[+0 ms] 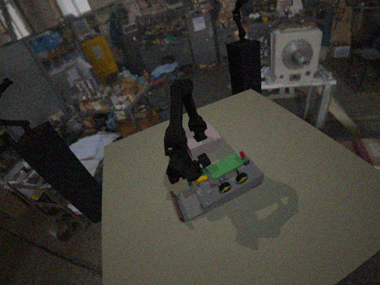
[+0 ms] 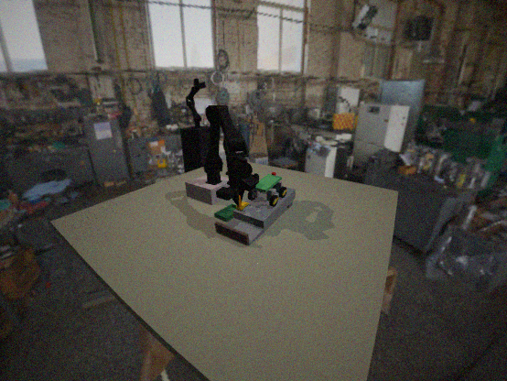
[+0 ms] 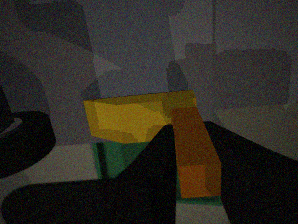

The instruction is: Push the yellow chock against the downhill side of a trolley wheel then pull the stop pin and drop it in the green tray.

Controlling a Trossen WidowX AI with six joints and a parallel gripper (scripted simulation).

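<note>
In the exterior view, the green tray [image 1: 189, 183] [image 2: 225, 212] [image 3: 120, 155] lies low and to the left of the pincer [image 1: 197, 176] [image 2: 239, 198] [image 3: 187, 131]. The pincer is nearly closed, its fingers pinching the chock's orange handle [image 3: 195, 142]. Under its tips, the yellow chock [image 1: 200, 179] [image 2: 242, 206] [image 3: 130, 119] looks dim; whether it touches the ramp [image 1: 214, 199] [image 2: 275, 216] I can't tell. Right of the pincer, the green-topped trolley [image 1: 225, 166] [image 2: 269, 183] stands on the ramp, wheels apart from the chock, with the red-headed pin [image 1: 242, 155] [image 2: 274, 174] at its far end.
</note>
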